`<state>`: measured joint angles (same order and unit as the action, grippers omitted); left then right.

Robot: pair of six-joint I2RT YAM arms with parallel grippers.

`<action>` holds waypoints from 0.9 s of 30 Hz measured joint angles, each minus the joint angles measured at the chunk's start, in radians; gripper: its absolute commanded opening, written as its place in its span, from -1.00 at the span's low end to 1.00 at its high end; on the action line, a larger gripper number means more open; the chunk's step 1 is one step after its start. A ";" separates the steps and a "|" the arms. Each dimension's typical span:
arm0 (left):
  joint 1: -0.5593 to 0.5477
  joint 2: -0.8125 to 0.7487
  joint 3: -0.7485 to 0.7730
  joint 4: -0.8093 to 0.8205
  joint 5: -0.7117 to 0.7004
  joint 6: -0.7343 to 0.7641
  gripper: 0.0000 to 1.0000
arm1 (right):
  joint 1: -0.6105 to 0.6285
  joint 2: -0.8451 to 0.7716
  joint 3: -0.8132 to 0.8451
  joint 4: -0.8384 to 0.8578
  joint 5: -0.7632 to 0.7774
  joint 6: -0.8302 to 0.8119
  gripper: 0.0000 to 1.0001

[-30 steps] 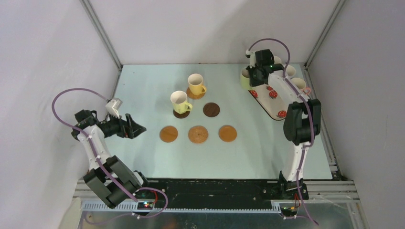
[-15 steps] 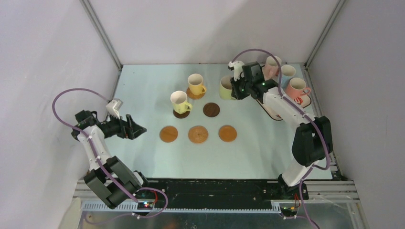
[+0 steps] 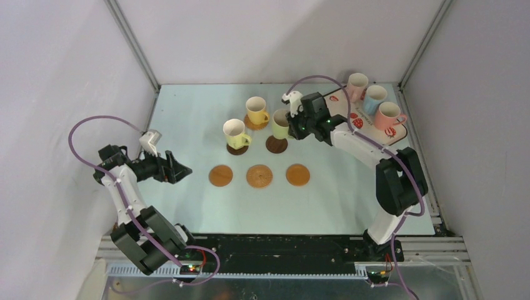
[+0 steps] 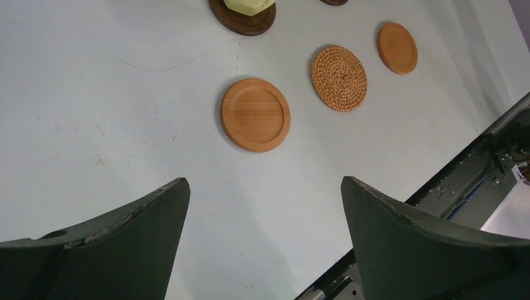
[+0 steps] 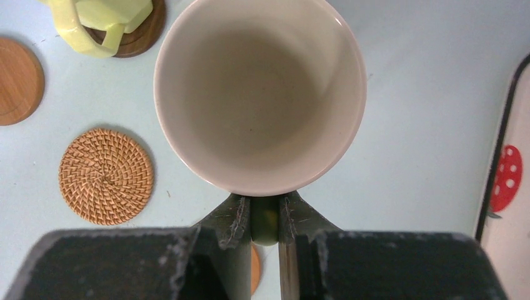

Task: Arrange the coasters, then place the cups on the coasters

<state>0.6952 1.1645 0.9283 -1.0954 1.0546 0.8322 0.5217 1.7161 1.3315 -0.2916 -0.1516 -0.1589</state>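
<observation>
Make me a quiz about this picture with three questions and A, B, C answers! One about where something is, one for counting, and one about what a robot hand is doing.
1. Where do the two pink cups stand?
A) on the strawberry tray
B) on dark coasters
C) in the left gripper

2. How many coasters in the near row are bare?
A) one
B) three
C) six

3. What is the right gripper doing?
A) standing wide open
B) pinching the pale green cup
C) holding a coaster

Answers:
1 A: both sit on the tray, next to the blue cup.
2 B: three tan discs in that row carry nothing.
3 B: its fingers are shut on the cup's handle.
</observation>
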 measured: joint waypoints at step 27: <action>0.000 0.005 0.000 -0.014 0.003 0.014 0.97 | 0.031 0.184 0.094 -0.052 0.005 -0.016 -1.00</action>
<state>0.6952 1.1690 0.9283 -1.1095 1.0580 0.8463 0.5529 1.9003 1.4254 -0.3439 -0.1467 -0.1753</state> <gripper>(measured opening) 0.985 0.171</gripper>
